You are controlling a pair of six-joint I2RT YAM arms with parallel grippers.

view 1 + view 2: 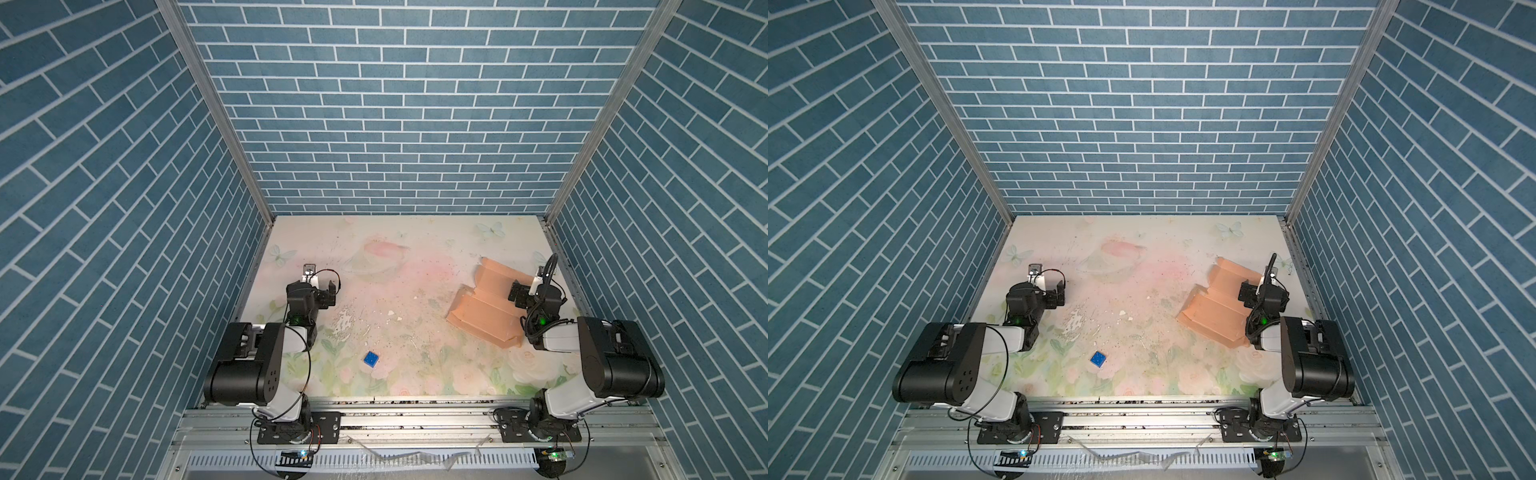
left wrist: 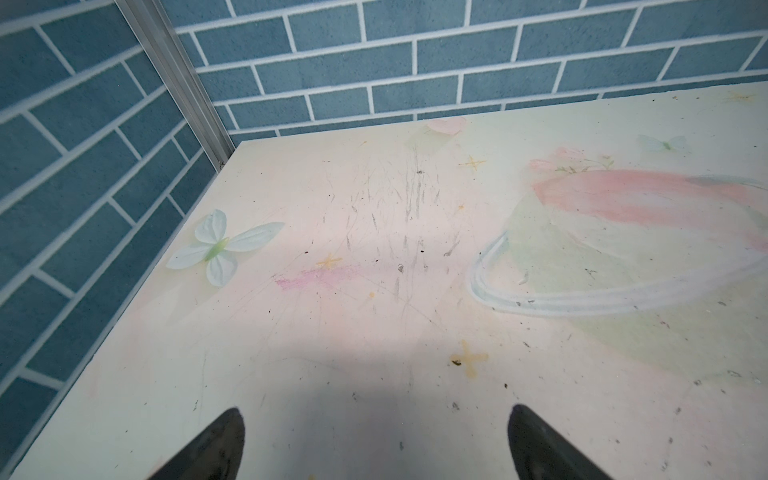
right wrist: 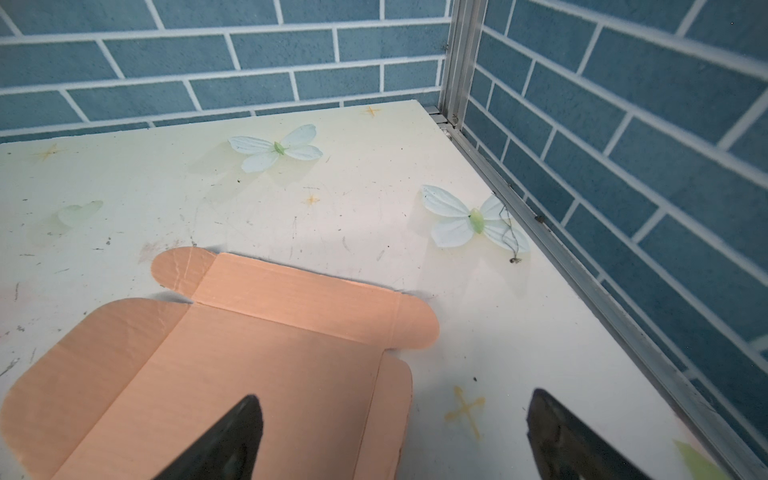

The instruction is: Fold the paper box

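Hovering at the paper box (image 3: 257, 345) edge, right fingers (image 3: 226, 444) gape wide, empty; left fingers (image 2: 212, 449) likewise. Better to pinch a side flap (image 3: 83, 365) near its crease.

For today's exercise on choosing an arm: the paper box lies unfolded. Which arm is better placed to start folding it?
Right. The open right gripper hangs over the paper box, one finger above its cardboard. The left gripper, also open, sits across the table, its wrist view showing no box.
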